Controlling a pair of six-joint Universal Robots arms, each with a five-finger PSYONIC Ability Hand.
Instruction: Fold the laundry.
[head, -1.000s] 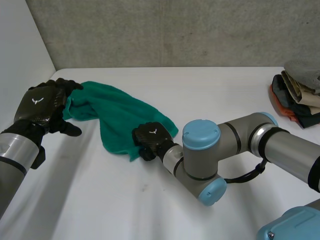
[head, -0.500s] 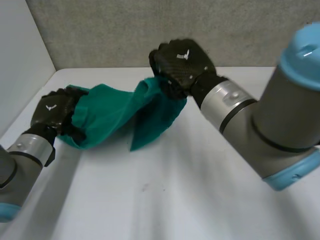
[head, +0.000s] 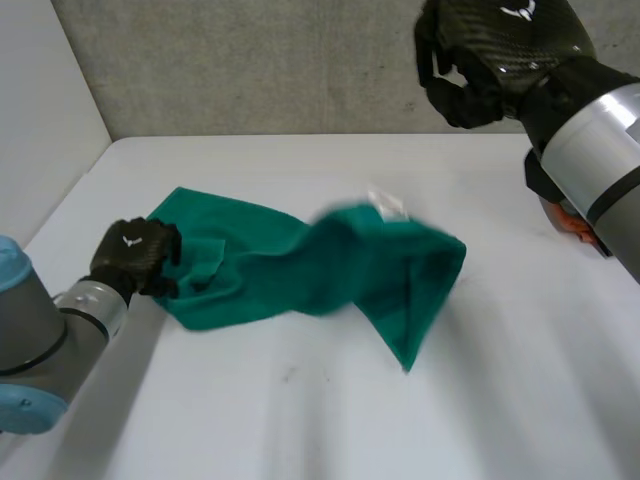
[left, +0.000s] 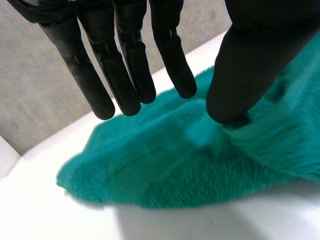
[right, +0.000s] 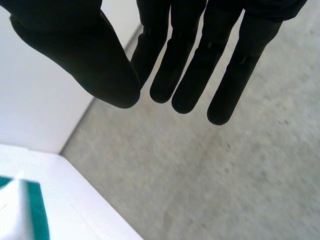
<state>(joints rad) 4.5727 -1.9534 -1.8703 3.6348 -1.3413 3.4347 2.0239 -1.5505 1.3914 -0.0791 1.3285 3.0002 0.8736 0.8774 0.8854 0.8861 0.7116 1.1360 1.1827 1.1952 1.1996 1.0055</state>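
Two hands and one green towel (head: 300, 270) for us today. We see the towel lying rumpled across the white counter (head: 300, 420), its right end bunched up. The left hand (head: 132, 256) sits at the towel's left end, fingers (left: 125, 75) straight and relaxed, thumb tip touching the cloth. The right hand (head: 495, 50) hangs high above the counter, well apart from the towel, fingers (right: 190, 65) straight, holding nothing.

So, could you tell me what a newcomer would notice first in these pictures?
Most likely the green towel, rumpled across the middle of the white table, with one end bunched up. The left hand sits at its other end with straight fingers, while the right hand hangs high above the table, open and empty.
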